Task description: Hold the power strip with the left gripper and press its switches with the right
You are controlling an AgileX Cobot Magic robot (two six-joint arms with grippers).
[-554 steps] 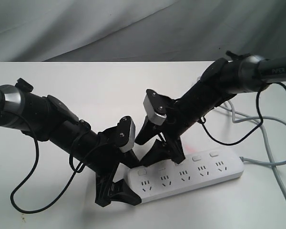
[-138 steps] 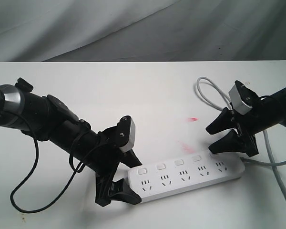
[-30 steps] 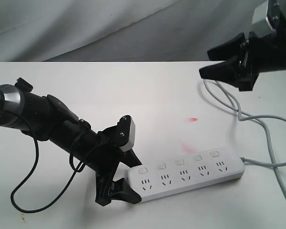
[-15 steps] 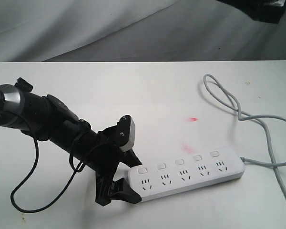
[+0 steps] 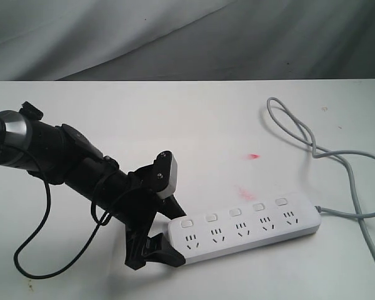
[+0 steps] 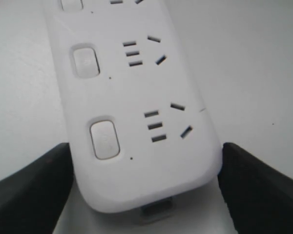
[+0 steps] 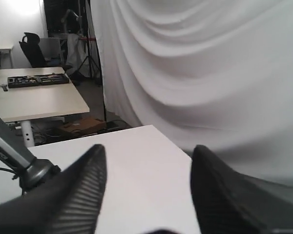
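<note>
The white power strip (image 5: 240,228) lies flat on the white table near its front edge, its grey cord (image 5: 312,147) looping off to the back right. Its switches (image 5: 235,212) run in a row above the sockets. My left gripper (image 5: 174,236) is shut on the strip's left end, one black finger pressed to each long side. In the left wrist view the left gripper (image 6: 144,180) clamps the rounded end of the power strip (image 6: 136,92), with a switch (image 6: 104,139) just beyond. My right gripper (image 7: 147,151) is open, empty, raised away from the table, and absent from the exterior view.
The left arm's black cable (image 5: 31,262) loops on the table (image 5: 144,112) at the front left. Two small red marks (image 5: 254,155) sit behind the strip. A grey draped backdrop (image 5: 187,37) closes off the far side.
The right gripper has risen from the top right corner of the exterior view and left it altogether. The left gripper and the strip have not moved.
</note>
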